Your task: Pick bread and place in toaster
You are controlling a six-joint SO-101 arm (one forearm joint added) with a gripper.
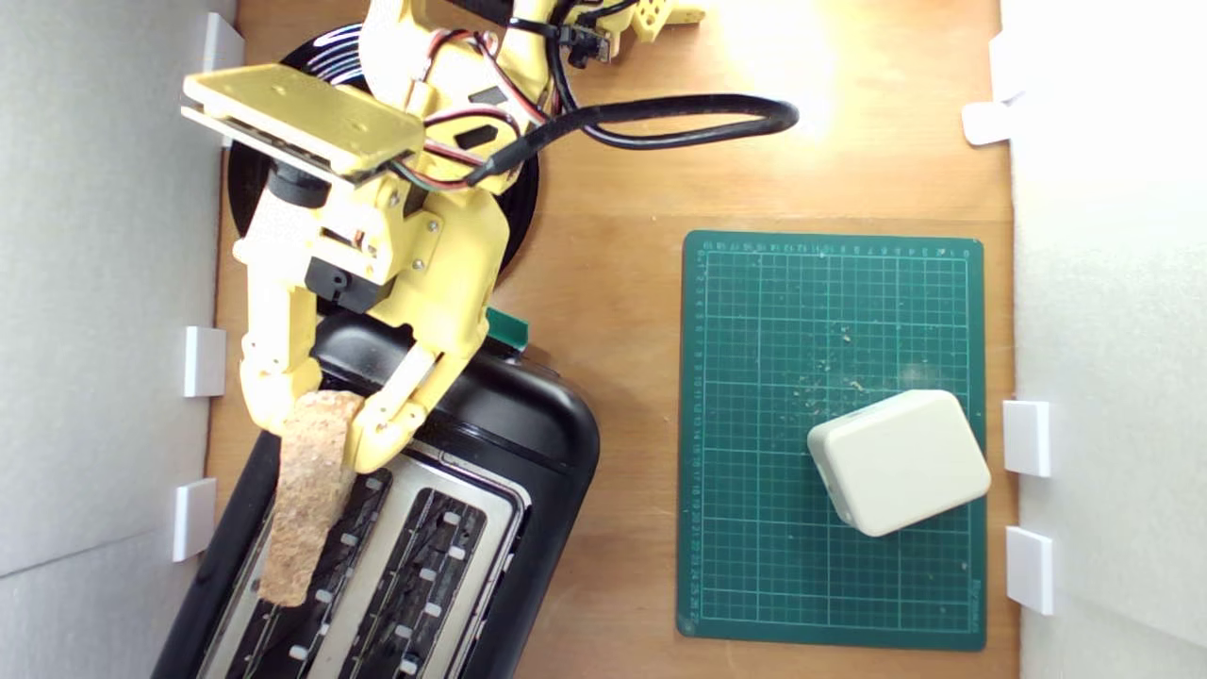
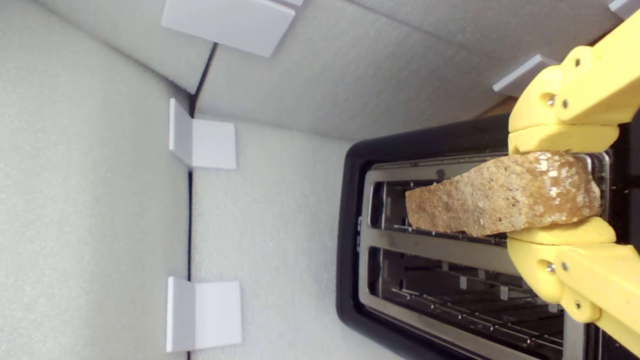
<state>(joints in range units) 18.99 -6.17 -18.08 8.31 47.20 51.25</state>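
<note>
Below my gripper (image 1: 316,429), the toaster (image 1: 528,443) slots gape open. Foam wall (image 1: 94,283) crowds close beside it; opposite side, bare tabletop (image 1: 613,283) is passable.

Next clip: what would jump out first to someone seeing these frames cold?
The yellow gripper pinches a slice of bread by one end, crust edge up, above the toaster at the exterior view's lower left. In the wrist view the bread hangs over the slot nearer the foam wall, not yet down in it. Off to the exterior view's right, a white block sits on a crumb-strewn green cutting mat.
</note>
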